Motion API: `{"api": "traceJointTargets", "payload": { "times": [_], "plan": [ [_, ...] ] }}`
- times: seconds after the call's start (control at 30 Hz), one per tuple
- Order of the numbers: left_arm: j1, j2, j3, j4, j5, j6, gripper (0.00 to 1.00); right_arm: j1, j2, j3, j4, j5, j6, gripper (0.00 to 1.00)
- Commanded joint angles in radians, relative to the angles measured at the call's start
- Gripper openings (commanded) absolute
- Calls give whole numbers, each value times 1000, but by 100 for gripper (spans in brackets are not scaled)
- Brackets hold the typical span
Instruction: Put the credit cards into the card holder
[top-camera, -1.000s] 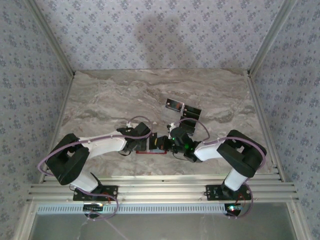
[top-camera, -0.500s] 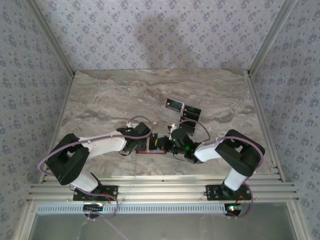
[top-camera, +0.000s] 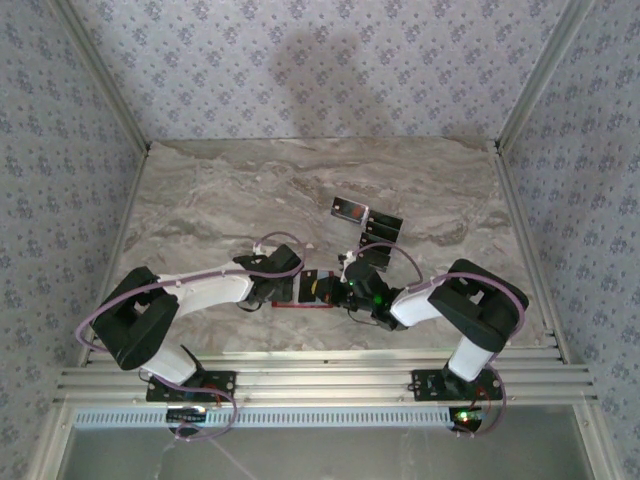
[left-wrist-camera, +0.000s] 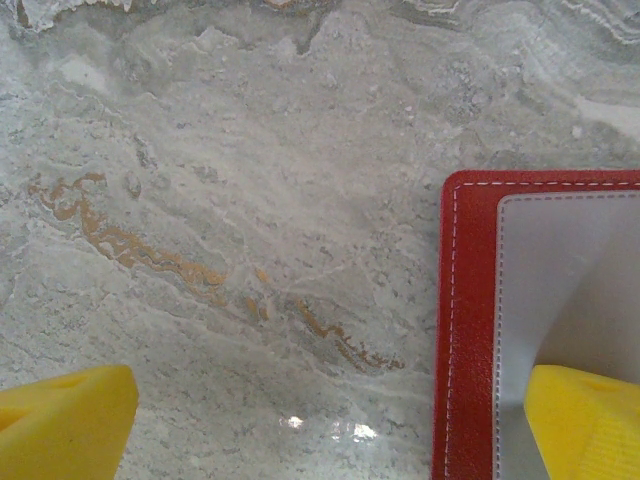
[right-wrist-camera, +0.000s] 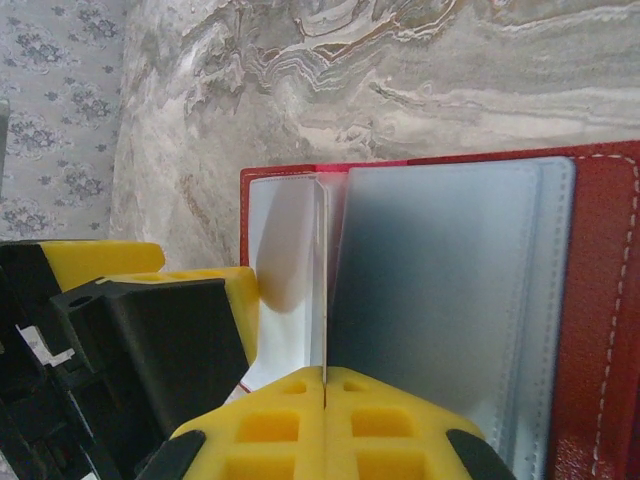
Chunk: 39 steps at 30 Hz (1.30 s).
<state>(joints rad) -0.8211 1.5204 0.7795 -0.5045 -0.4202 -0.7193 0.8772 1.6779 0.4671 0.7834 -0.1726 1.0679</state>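
Arms (top-camera: 210, 288) hide the card holder (top-camera: 300, 305); several credit cards (top-camera: 348, 209) apparently lie beyond.

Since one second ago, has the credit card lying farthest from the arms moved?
No. The farthest credit card lies at the same spot on the table, with the same gap to the neighbouring card.

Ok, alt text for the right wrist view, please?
The right gripper is shut on a thin sheet, seen edge-on, over the open red card holder with grey pockets. A left gripper finger rests at the holder's pale end, on the marble table.
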Motion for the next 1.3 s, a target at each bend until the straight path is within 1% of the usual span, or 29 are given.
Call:
{"api": "traceJointTargets", "payload": {
  "times": [0.0, 0.5, 0.7, 1.1, 1.27],
  "plan": [
    [-6, 17, -15, -43, -24, 6, 100, 2, 25, -15, 15, -1, 20, 0],
    [-7, 21, -12, -47, -28, 6, 100, -12, 73, -37, 85, -39, 70, 0],
    [-6, 30, -2, -61, -43, 4, 100, -29, 76, -45, 89, -76, 72, 0],
    [-7, 47, 13, -82, -58, -5, 100, -61, 138, -27, 140, -172, 85, 0],
    [-6, 36, 34, -109, -87, -4, 100, -67, 147, -24, 135, -177, 84, 0]
  ]
}}
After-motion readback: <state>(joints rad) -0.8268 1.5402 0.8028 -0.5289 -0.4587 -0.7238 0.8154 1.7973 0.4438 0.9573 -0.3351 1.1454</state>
